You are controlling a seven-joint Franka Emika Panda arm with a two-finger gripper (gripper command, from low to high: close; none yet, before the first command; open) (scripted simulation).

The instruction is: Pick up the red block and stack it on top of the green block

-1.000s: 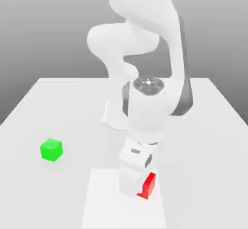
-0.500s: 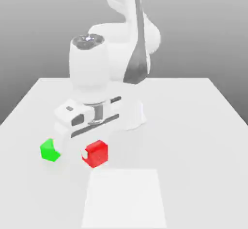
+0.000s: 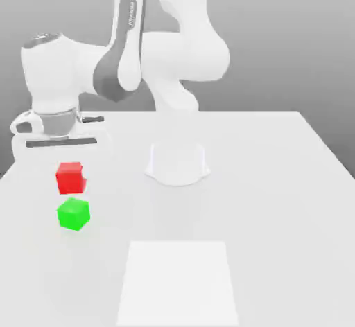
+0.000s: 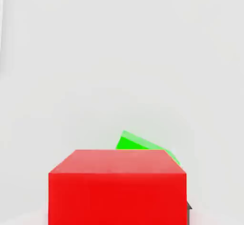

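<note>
- Nearest us in the exterior view, a pale square patch lies flat on the table, with nothing on it; we take it to play no part in the stacking.
- Just behind it, toward the exterior view's left, the green block rests on the table, bare on top, so the stack is not yet made.
- Directly above it hangs the red block, clear of the table and apart from the green one by a small gap. We judge the pickup done and the carry about finished; what is left is the lowering, the release and the pulling away.
- The pincer is closed on the red block, gripping it from above under the white hand. The fingers themselves are hard to make out against the pale scene, so we read the grip mostly from the block hanging in the air beneath the hand.
- In the hand view the red block sits close to the camera between the jaws, and the green block peeks out past its upper edge, somewhat to one side. We judge from this that the two cubes are nearly lined up but perhaps not squarely; a small correction may be needed before the descent.
- Farther back, the arm's round base stands on the table, well apart from both blocks, and the arm arches over from it toward the exterior view's left.
</note>
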